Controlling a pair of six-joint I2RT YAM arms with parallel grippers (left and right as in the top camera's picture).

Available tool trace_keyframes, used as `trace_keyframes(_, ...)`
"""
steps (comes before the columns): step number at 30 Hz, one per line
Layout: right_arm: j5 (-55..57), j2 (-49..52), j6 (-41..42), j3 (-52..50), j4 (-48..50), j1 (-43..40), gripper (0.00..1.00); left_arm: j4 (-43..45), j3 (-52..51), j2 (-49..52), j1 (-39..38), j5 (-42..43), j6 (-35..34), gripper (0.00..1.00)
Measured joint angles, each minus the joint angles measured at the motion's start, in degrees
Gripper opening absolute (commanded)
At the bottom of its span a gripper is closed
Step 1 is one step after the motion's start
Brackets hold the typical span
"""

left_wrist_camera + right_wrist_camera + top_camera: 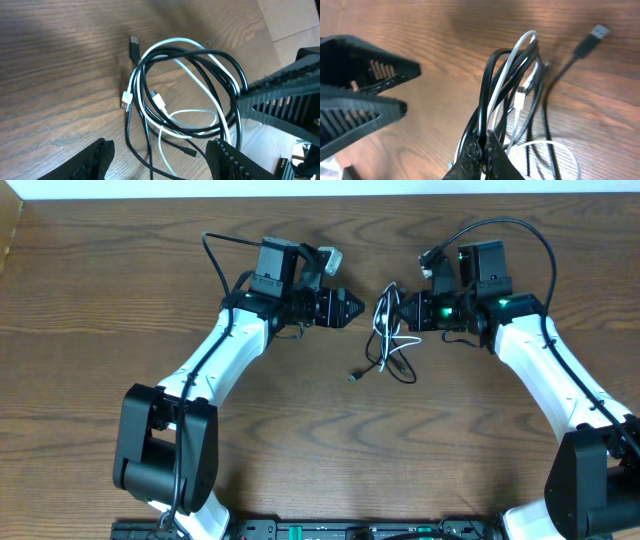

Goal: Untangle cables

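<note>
From above, the small tangle [386, 340] of thin black cable and thin white cable sits in the middle, between the two arms. Its top is held up and its bottom hangs above the brown wooden table [120, 270]. The right gripper [396, 307] is pinched on the top of the loops. The left gripper [350, 307] points at them from just beside and does not touch. I think the job now is for the left gripper to take one cable only. A thick black cord [510, 220] arches over the right arm; it is not part of the job. In the left wrist view, the left gripper [160, 157] has its fingers spread wide, with nothing in them. The thin black cable [243, 80] makes big rings, and the thin white cable [175, 41] goes in and out of them. The black flat plug [134, 47] and the small white plug [126, 97] hang free above the wood. Grabbing near one plug and pulling slowly away looks best. The right gripper [245, 95] is very near, so the two could bump. In the right wrist view, the right gripper [481, 150] squeezes black and white strands together. That may make a pull tighten the knot. The left gripper [412, 89] waits at the side, its fingers a little apart.
</note>
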Motion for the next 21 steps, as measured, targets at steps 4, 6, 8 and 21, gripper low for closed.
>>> trace_keyframes(4,0.96,0.00,0.96,0.00,-0.02,0.00,0.01,0.63,0.00,0.00,-0.94,0.00,-1.09,0.64)
trace_keyframes(6,1.20,0.00,1.44,0.00,0.00,0.00,0.01,1.27,0.00,0.00,-1.75,0.00,-1.38,0.64)
trace_keyframes(8,1.20,0.00,1.66,0.00,-0.02,0.00,0.01,2.10,0.00,0.00,-2.97,0.00,-1.66,0.64)
trace_keyframes(21,1.14,0.00,1.97,0.00,-0.02,0.00,0.01,1.75,0.00,0.00,-10.01,-9.44,-7.61,0.64)
